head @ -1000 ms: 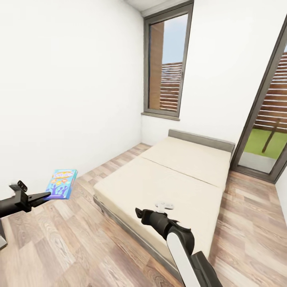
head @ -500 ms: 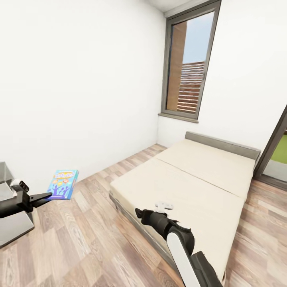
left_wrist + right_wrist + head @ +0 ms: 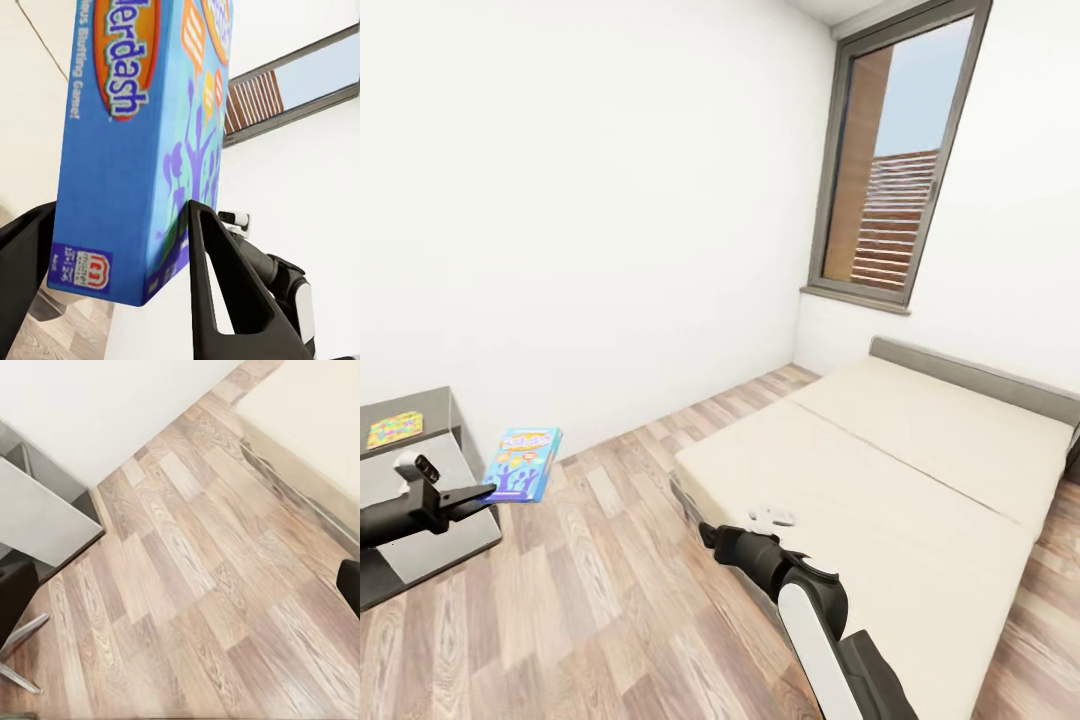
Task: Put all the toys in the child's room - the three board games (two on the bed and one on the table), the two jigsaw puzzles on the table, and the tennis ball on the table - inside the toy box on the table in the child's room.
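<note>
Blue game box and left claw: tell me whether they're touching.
Touching. The left wrist view shows the blue game box clamped between the left claw's two black fingers, one pressed against each side.

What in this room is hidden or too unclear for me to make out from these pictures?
- Blue game box: in the left wrist view the picture's top edge cuts off its title.
- Right tool: in the head view its fingers are partly hidden behind the arm, so open or shut is unclear there.
- Jigsaw box on the table: in the head view too small to read.
- Bed: in the head view cut off at the right edge.
</note>
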You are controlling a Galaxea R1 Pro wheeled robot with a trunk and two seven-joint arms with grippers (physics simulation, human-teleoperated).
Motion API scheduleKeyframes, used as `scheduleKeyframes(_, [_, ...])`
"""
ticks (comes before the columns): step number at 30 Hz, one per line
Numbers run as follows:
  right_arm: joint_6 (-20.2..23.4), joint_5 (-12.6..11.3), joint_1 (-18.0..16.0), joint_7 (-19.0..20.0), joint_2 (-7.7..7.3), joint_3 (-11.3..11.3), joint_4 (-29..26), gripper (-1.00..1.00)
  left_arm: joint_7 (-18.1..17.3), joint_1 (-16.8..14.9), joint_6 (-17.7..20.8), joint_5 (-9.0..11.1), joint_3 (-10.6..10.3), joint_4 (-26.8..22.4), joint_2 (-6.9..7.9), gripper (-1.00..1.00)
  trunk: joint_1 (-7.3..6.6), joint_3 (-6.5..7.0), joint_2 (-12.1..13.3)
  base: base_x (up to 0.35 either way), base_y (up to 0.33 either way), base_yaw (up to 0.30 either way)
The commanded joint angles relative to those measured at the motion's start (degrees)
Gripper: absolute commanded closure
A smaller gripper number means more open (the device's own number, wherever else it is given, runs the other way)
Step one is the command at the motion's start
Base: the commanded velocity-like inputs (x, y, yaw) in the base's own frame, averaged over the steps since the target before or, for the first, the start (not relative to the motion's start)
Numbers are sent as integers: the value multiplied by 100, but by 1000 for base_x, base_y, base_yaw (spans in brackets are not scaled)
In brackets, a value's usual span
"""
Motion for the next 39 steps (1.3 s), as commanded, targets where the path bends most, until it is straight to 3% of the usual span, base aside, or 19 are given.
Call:
scheduleKeyframes(1, [13, -62, -4, -57, 0, 3, -7, -100, -27, -8, 57, 15, -14, 3, 2, 100, -21, 7, 34, 0, 0, 284])
scheduleKeyframes(39, [-17, -39, -4, -58, 0, 3, 24, -100, -27, -8, 32, 16, -7, 3, -17, 100, -856, 605, 1558, 0, 0, 284])
